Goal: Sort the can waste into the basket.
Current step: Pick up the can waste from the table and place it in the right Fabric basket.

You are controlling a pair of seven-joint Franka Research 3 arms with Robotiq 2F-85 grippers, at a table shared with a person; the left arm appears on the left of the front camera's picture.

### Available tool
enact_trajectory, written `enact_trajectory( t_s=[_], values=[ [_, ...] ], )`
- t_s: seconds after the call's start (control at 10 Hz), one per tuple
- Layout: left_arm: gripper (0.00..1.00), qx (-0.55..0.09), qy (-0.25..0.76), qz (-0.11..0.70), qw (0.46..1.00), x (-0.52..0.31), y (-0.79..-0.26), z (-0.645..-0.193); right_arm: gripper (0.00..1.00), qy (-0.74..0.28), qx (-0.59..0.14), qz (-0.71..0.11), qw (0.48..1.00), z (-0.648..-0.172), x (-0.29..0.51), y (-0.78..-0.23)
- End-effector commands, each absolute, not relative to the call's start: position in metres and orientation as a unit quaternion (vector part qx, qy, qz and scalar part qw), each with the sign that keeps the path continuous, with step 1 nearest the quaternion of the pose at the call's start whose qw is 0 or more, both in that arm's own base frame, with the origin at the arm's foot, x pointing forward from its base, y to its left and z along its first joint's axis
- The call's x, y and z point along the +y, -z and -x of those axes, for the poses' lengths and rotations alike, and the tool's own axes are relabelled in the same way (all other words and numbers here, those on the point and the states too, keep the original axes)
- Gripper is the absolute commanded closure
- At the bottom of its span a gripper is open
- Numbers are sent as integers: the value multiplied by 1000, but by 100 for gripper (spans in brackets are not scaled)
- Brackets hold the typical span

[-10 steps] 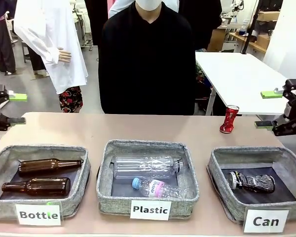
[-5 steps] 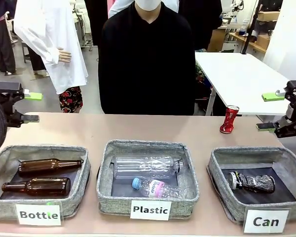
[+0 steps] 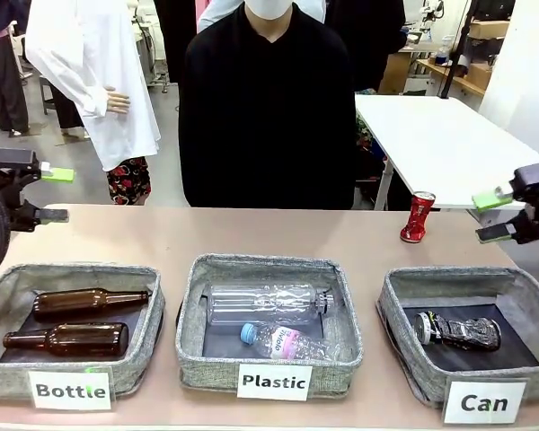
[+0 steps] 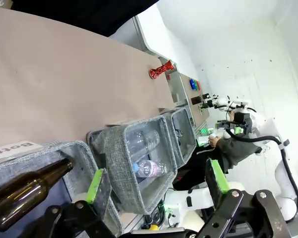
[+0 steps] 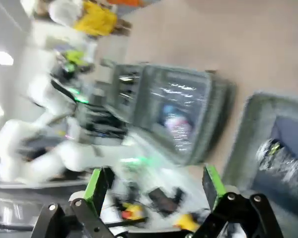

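Right wrist view motion-blurred, black can [image 5: 283,161] smeared, right claw [image 3: 496,215] cut off at front view's edge

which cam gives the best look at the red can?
Front view: the red can stands sharp and unobstructed on the table, behind the Can basket and outside it. The left wrist view shows it as a small red shape far across the table. The right wrist view is motion-blurred; I can't pick it out there.
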State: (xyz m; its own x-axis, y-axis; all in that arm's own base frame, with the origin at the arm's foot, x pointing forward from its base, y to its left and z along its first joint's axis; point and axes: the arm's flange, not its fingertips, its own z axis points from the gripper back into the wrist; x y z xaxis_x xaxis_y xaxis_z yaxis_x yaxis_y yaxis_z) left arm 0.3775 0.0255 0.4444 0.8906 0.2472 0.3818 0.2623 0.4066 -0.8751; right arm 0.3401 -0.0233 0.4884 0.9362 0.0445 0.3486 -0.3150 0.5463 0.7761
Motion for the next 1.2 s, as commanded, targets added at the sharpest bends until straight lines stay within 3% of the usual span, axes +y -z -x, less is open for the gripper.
enact_trajectory(
  t_s=[0.0,0.2,0.3,0.4,0.5,0.6,0.7,0.8,1.1],
  values=[
    [0,-235,16,541,807,29,-444,-377,0,-266,-426,-125,855,-419,-36,-449],
    [0,-235,16,541,807,29,-444,-377,0,-219,-449,-44,865,-440,-60,-429],
    [0,-235,16,541,807,29,-444,-377,0,-88,-323,-119,935,-414,-67,-448],
    [0,-235,16,541,807,29,-444,-377,0,-237,-248,-274,899,-428,-48,-443],
    [0,-235,16,541,807,29,-444,-377,0,-237,-248,-274,899,-428,-48,-443],
    [0,-235,16,541,807,29,-444,-377,0,-203,-290,-206,912,-434,-73,-440],
    [0,-235,16,541,807,29,-444,-377,0,-213,-255,-194,923,-450,-85,-440],
    [0,-235,16,541,807,29,-444,-377,0,-206,-272,-243,908,-478,-111,-442],
    [0,-235,16,541,807,29,-444,-377,0,-369,-299,-378,795,-544,-171,-415]
  ],
)
